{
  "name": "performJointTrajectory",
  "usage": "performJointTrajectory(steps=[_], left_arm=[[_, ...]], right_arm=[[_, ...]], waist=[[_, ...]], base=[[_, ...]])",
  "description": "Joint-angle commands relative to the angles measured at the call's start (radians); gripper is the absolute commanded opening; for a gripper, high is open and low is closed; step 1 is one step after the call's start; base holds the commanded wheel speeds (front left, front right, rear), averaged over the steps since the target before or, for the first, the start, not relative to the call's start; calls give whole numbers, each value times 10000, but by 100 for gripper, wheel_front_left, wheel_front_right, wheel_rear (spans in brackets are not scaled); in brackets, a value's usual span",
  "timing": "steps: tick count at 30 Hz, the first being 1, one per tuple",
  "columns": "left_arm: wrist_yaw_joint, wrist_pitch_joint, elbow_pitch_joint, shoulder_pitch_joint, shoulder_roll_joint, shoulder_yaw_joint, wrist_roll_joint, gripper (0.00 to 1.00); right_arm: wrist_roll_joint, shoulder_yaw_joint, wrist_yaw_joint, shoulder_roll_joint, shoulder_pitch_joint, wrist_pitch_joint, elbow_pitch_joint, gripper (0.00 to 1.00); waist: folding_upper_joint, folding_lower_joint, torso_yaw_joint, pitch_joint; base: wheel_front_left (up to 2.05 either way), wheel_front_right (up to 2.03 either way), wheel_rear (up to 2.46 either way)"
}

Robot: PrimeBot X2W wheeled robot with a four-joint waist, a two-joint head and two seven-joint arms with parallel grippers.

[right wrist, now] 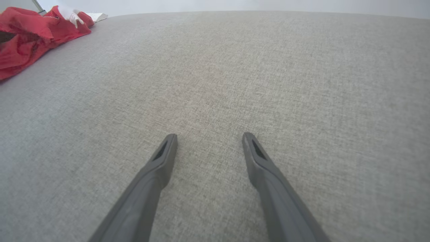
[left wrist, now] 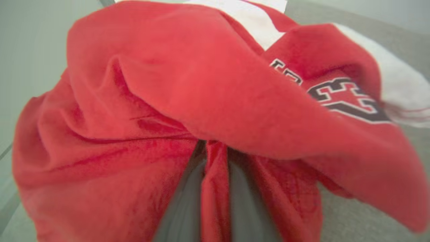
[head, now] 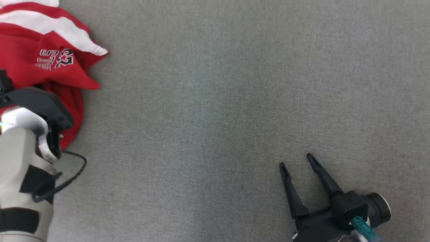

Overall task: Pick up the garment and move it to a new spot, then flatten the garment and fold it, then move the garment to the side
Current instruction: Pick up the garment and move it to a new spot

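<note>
Since the garment (head: 43,60), red with white bands and a dark-edged number print, lies crumpled at ten o'clock of the head view, you have the left gripper (left wrist: 215,158) buried in it. Its two fingers are closed on a ridge of red cloth pinched between them, by appearance the hold for lifting it to a new spot. Your right gripper (head: 295,160) sits at four o'clock, fingers spread, holding nothing and well apart from the garment, likely in reserve for flattening. Under both, the surface (head: 215,101) is grey woven cloth, with a pale wall (right wrist: 235,5) beyond its far edge.
</note>
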Motion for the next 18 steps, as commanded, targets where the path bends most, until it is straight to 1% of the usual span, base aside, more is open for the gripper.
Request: performJointTrajectory(steps=[1, 3, 5, 7, 12, 14, 18], left_arm=[[-120, -70, -111, -222, 159, -14, 21, 0], [-281, -1, -270, -272, 348, -102, 102, 0], [-548, 43, -648, -412, 562, -318, 285, 0], [-644, 112, -893, -427, 754, -475, 367, 0], [-982, 352, -1793, -554, 1011, -726, 469, 0], [-1113, 465, -2237, -612, 1020, -853, 509, 0], [-1415, 752, -3187, -603, 696, -1068, 293, 0]], right_arm=[[148, 41, -30, -20, 65, 71, 429, 100], [269, 156, -27, 5, -64, -91, 667, 100], [604, 291, -26, 33, -249, -385, 1103, 100], [954, 403, -27, 32, -347, -610, 1420, 100], [1667, 698, -27, 36, -384, -1119, 2229, 100], [1886, 732, -27, 37, -395, -1293, 2489, 100], [2158, 694, -27, 39, -295, -1541, 2914, 100]], waist=[[0, 0, 168, -605], [0, 0, 178, -990], [0, 0, 174, -1619], [0, 0, 135, -2125], [0, 0, -226, -3407], [0, 0, -420, -3809], [0, 0, -850, -4466]], base=[[0, 0, 0], [0, 0, 0], [0, 0, 0], [0, 0, 0], [0, 0, 0], [0, 0, 0], [0, 0, 0]])
